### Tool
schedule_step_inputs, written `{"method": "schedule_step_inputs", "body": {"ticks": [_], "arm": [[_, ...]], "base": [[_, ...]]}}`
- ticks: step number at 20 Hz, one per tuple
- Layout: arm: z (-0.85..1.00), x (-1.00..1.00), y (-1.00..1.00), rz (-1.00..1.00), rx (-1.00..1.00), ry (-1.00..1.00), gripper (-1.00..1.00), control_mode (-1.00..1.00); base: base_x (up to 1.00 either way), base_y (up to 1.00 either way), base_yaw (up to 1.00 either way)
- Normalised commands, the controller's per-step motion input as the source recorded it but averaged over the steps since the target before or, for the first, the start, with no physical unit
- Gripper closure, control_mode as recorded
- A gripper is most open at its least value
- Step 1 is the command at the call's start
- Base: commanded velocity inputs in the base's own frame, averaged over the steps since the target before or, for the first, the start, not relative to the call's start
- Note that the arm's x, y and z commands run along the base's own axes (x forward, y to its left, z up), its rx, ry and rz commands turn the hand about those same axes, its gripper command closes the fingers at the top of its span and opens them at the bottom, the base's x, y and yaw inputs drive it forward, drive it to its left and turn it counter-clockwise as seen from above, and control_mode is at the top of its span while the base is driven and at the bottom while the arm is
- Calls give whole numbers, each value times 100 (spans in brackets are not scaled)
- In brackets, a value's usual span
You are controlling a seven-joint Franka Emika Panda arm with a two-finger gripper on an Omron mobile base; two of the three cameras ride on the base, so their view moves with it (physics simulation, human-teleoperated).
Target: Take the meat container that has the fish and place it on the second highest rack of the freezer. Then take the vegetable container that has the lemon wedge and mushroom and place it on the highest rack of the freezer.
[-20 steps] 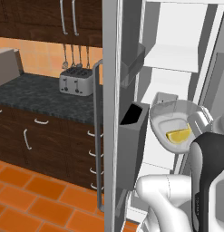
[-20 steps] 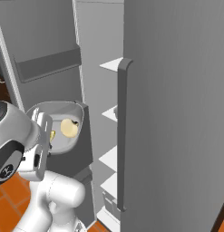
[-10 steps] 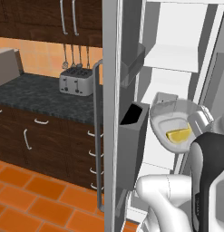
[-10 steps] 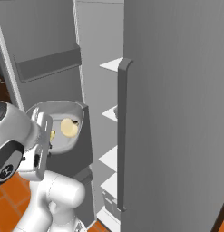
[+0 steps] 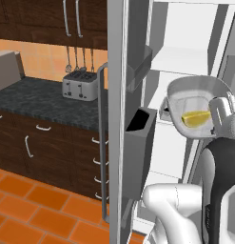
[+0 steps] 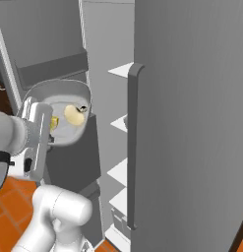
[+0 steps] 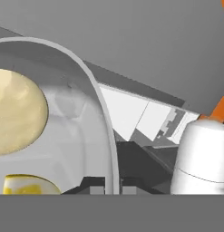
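Note:
A grey vegetable container (image 5: 195,82) hangs tilted in front of the open freezer. It holds a yellow lemon wedge (image 5: 197,118) and a pale mushroom (image 6: 74,115). My gripper (image 5: 218,113) is shut on the container's rim at its right side. In the hand view the rim (image 7: 93,86) runs between my fingertips (image 7: 112,185), with the mushroom (image 7: 16,118) and the lemon wedge (image 7: 27,186) inside. White freezer racks (image 5: 181,59) lie behind the container. A grey edge (image 5: 164,112) shows on a rack behind it; I cannot tell what it is. The meat container's fish is hidden.
The left freezer door (image 5: 138,95) stands open with door bins (image 5: 140,138). The right door with its long handle (image 6: 133,147) is close on the other side. A counter with a toaster (image 5: 80,86) lies to the left. My own arm (image 6: 59,211) rises below the container.
The container has risen in my grip and sits higher against the freezer racks. The gripper stays shut on its rim.

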Motion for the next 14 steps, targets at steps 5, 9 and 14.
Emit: {"method": "schedule_step_inputs", "body": {"ticks": [5,9,14], "arm": [[47,56,0,-22,7,-19,100,-100],[28,98,-3,-11,12,-14,100,-100],[35,74,-14,-5,11,-19,100,-100]], "base": [[0,0,0],[0,0,0],[0,0,0]]}}
